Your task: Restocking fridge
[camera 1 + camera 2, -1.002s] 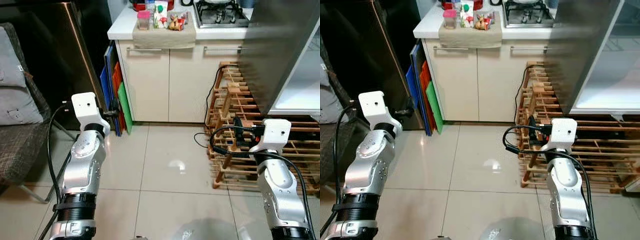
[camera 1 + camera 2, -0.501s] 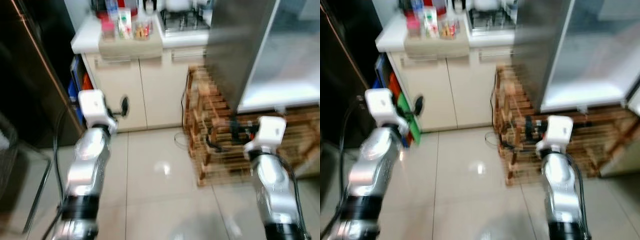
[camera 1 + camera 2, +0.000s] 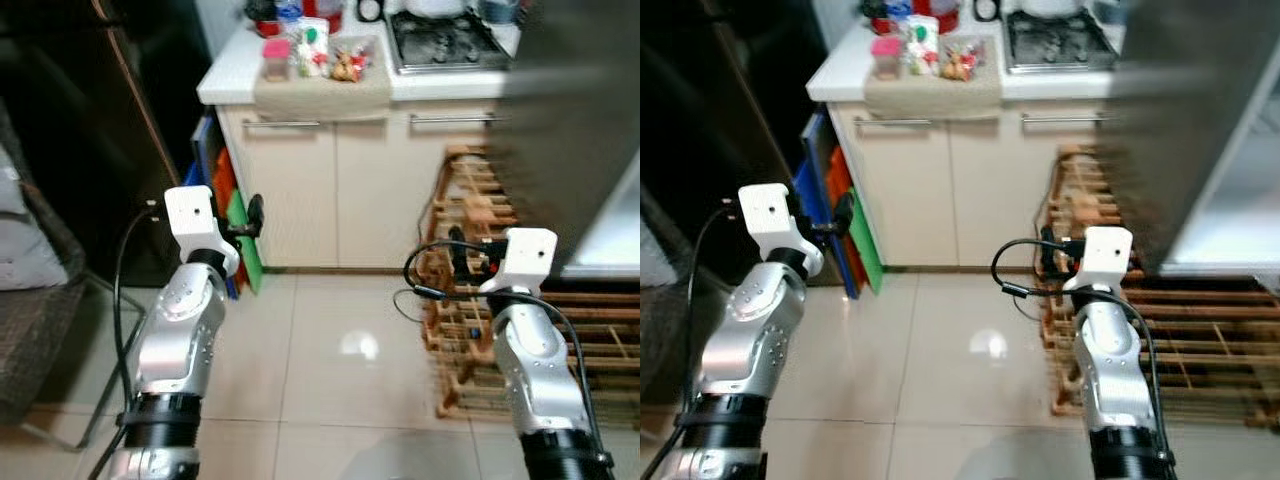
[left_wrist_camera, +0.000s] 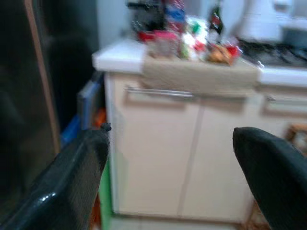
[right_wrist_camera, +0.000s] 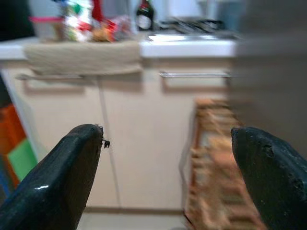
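The robot stands on a shiny pale tiled floor (image 3: 320,350) in a kitchen, facing a row of cream cupboard doors with long silver handles (image 3: 340,190). On top of the cupboards is a white tabletop (image 3: 225,80).

A tan cloth (image 3: 320,95) lies on the tabletop and hangs a little over its front edge. On the cloth stand the food things: a small clear tub with a pink lid (image 3: 276,58), a white carton with green and red on it (image 3: 312,48) just beside the tub, and a see-through bag of small snacks (image 3: 350,65) next to the carton. A silver gas stove (image 3: 445,40) sits on the tabletop to the right of them.

The left tool (image 4: 168,182) is held up in front of the cupboards, and its two black fingers (image 4: 72,182) are wide apart with nothing between them. The right tool (image 5: 168,182) is also up, its fingers (image 5: 72,172) spread wide and empty too. Both tools are well apart from the food.

The big grey fridge stands on the right. A wooden slatted rack (image 3: 480,260) sits low under it, beside the cupboards. Flat blue, orange and green boards (image 3: 228,215) lean against the left end of the cupboards, next to a tall dark cabinet (image 3: 90,130).
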{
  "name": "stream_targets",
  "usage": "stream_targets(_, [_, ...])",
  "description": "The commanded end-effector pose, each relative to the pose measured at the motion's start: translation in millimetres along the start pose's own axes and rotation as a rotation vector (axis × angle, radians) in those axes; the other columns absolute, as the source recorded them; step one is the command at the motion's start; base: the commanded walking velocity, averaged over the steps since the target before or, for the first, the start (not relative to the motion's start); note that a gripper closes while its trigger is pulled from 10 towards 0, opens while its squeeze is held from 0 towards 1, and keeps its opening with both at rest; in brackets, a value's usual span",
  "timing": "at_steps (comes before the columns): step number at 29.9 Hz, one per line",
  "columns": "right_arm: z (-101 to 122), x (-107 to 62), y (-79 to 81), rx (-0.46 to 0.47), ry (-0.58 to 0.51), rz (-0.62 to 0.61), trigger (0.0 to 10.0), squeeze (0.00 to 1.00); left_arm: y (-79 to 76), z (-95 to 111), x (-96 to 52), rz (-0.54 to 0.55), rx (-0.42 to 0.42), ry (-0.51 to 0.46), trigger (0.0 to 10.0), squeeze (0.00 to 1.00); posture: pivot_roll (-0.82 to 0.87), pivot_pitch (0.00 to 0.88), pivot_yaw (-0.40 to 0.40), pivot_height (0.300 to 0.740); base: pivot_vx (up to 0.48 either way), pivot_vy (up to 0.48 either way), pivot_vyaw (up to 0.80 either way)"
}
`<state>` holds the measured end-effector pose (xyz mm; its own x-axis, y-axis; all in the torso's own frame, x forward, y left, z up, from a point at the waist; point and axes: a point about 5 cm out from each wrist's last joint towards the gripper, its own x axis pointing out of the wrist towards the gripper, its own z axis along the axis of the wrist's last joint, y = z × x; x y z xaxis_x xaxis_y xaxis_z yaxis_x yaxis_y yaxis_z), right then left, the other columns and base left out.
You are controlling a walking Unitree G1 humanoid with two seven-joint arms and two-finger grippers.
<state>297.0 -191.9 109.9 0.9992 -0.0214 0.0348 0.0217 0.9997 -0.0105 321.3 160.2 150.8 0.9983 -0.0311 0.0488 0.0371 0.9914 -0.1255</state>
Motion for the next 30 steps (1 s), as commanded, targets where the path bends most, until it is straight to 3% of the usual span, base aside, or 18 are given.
stream_targets(1, [4.5, 4.2, 12.2, 0.02, -0.02, 0.05, 10.0, 0.0, 8.3, 2.9, 0.9, 0.024, 0.011, -0.008, 10.0, 0.0, -0.08, 0.0, 0.07, 0.74, 0.424, 0.0, 0.0])
stream_targets(6, [5.5, 4.3, 10.8, 0.017, -0.029, 0.032, 10.0, 0.0, 5.6, 2.6, 3.0, 0.011, 0.02, -0.006, 10.0, 0.0, -0.08, 0.0, 0.066, 0.74, 0.425, 0.0, 0.0])
stream_targets(10, [4.3, 1.2, 4.5, 0.002, -0.03, -0.015, 10.0, 0.0, -2.6, 0.6, 4.2, -0.062, 0.037, 0.017, 10.0, 0.0, -0.08, 0.0, 0.066, 0.74, 0.424, 0.0, 0.0])
stream_targets(13, [-1.2, -8.4, 0.2, -0.05, -0.009, -0.045, 10.0, 0.0, -13.0, -2.9, 1.5, -0.156, 0.064, 0.037, 10.0, 0.0, -0.07, 0.0, 0.065, 0.74, 0.426, 0.0, 0.0])
stream_targets(17, [-5.6, -13.9, 5.2, -0.056, 0.002, -0.028, 10.0, 0.0, -14.6, -2.5, 1.0, -0.163, 0.034, 0.033, 10.0, 0.0, -0.08, 0.0, 0.07, 0.74, 0.428, 0.0, 0.0])
stream_targets(30, [5.1, -1.6, 6.0, -0.049, -0.039, -0.037, 10.0, 0.0, -25.3, 9.2, 1.5, -0.246, 0.017, -0.021, 10.0, 0.0, -0.06, 0.0, 0.06, 0.74, 0.428, 0.0, 0.0])
